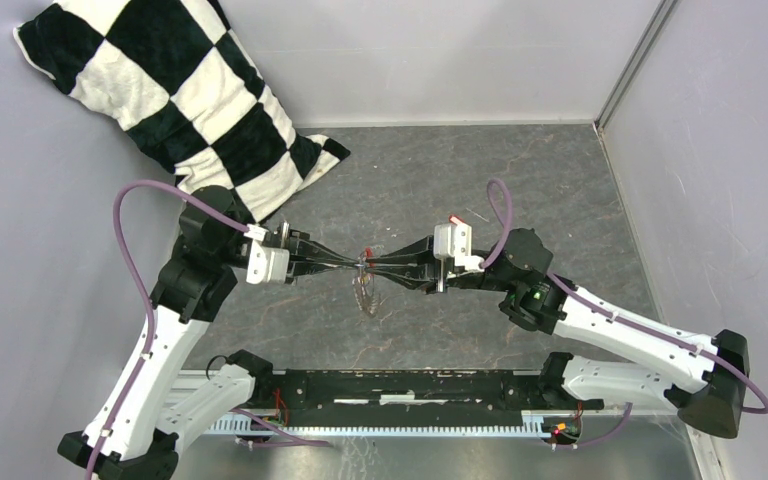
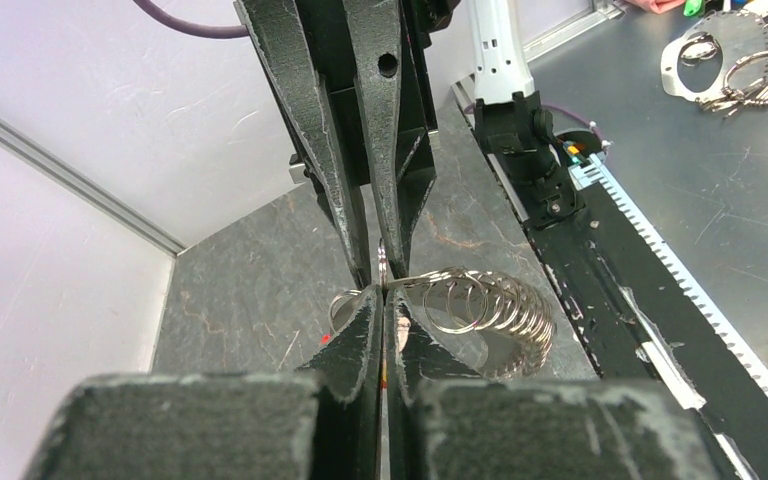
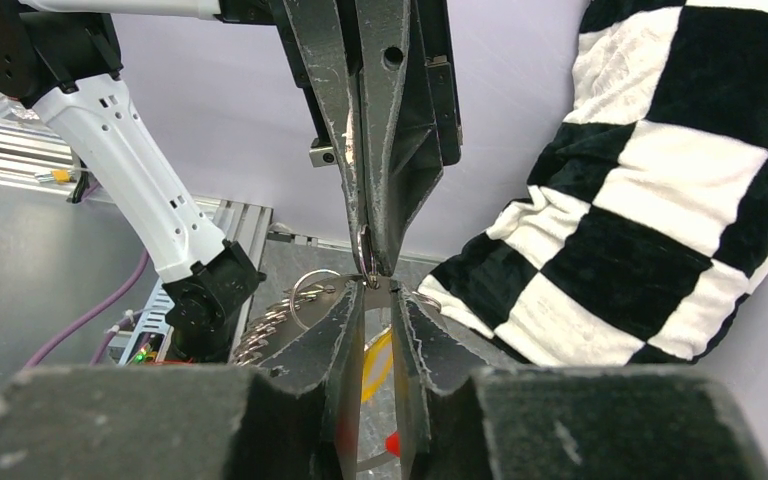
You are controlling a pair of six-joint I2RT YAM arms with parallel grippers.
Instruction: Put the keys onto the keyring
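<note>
Top external view is showing us the left gripper (image 1: 354, 263) and right gripper (image 1: 379, 268) meeting tip to tip above the grey, stone-veined table (image 1: 560, 200). We are judging the threading unfinished. The left gripper is clamping tight on a thin steel loop of the keyring (image 2: 488, 308), whose springy bright coils are hanging beside the tips. The right gripper's jaws are standing narrowly apart, and we cannot tell what they are holding. The keys (image 3: 378, 362), yellow and red plastic, are perhaps sitting between them.

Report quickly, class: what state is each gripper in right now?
Left gripper: shut on the keyring.
Right gripper: fingers slightly apart at the keyring; cannot tell if it is gripping.
</note>
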